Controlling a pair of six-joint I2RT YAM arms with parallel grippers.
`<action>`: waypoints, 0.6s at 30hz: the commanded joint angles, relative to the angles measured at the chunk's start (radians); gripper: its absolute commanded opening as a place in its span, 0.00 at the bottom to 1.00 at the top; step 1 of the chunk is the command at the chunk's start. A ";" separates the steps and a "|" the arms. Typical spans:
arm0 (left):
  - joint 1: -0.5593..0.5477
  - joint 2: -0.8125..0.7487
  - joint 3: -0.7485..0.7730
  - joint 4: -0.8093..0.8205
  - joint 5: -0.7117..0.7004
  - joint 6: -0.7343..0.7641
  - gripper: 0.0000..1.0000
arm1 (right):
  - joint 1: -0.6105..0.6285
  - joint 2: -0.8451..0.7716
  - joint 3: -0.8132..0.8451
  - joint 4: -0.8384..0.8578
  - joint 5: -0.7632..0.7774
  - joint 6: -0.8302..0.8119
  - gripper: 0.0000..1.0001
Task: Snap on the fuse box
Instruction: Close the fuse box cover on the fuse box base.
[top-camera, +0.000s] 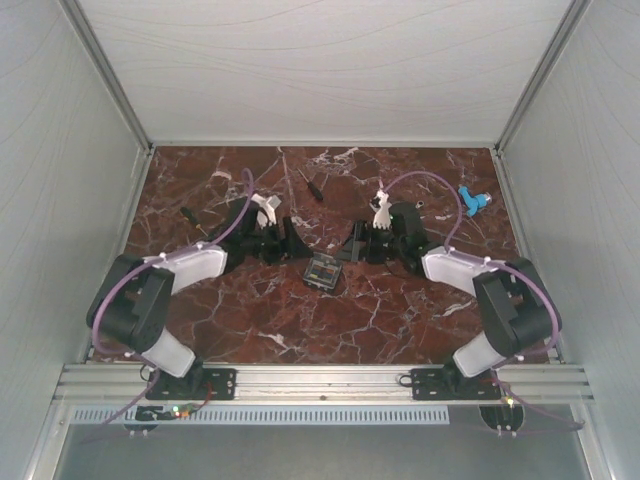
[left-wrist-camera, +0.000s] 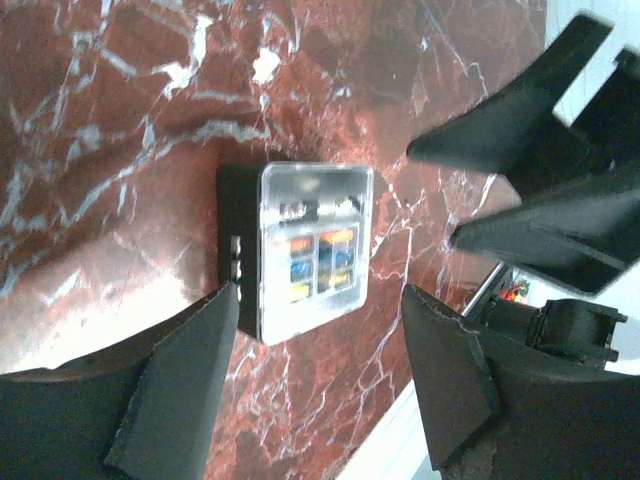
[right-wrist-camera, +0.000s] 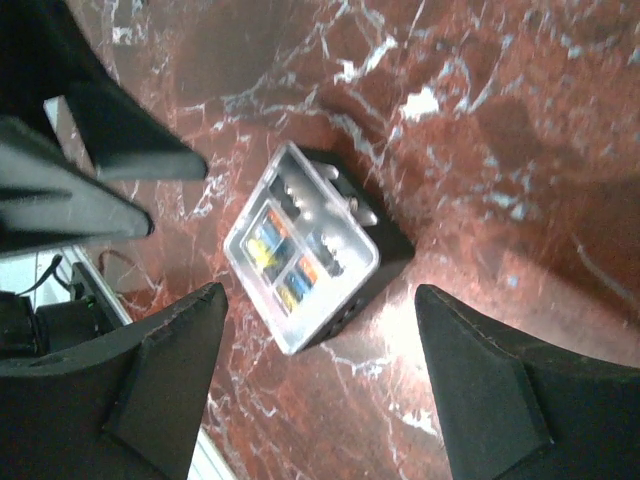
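Between my two sets of fingertips, on the red marble table (top-camera: 400, 320), sits the fuse box (top-camera: 322, 271), lying flat with its slotted face up. A clear lid (left-wrist-camera: 315, 190) lies over that face, square to the box. Through it I make out orange, yellow and blue specks in the slots. Whether the lid is clicked home or only resting I cannot tell. The left gripper (left-wrist-camera: 320, 375) is spread wide and holds nothing. The box lies just ahead of its fingertips, centred in the gap. One black side wall comes close to the tip of one finger, though I cannot say they touch. The right gripper (right-wrist-camera: 325, 375) is likewise spread and empty, with the box ahead of its tips, turned cornerwise to them and clear of both fingers. In each wrist view the other arm's fingers show beyond the box, so the two grippers face one another across it. From above, the box sits a little nearer the arm bases than the fingertips do. Farther out, beyond the left gripper's fingers, a black screwdriver (top-camera: 313, 186) lies on the marble. A second dark tool (top-camera: 193, 220) lies off to that gripper's outer side. A small blue object (top-camera: 472, 201) lies well out past the right gripper, near the right wall.
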 joint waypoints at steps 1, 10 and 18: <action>-0.001 -0.078 -0.100 0.074 -0.055 -0.075 0.66 | 0.003 0.078 0.100 -0.018 0.028 -0.063 0.74; -0.023 -0.085 -0.258 0.282 -0.005 -0.211 0.64 | 0.024 0.309 0.290 -0.055 -0.059 -0.137 0.72; -0.022 0.016 -0.266 0.378 0.039 -0.237 0.64 | 0.070 0.337 0.273 -0.087 -0.129 -0.160 0.67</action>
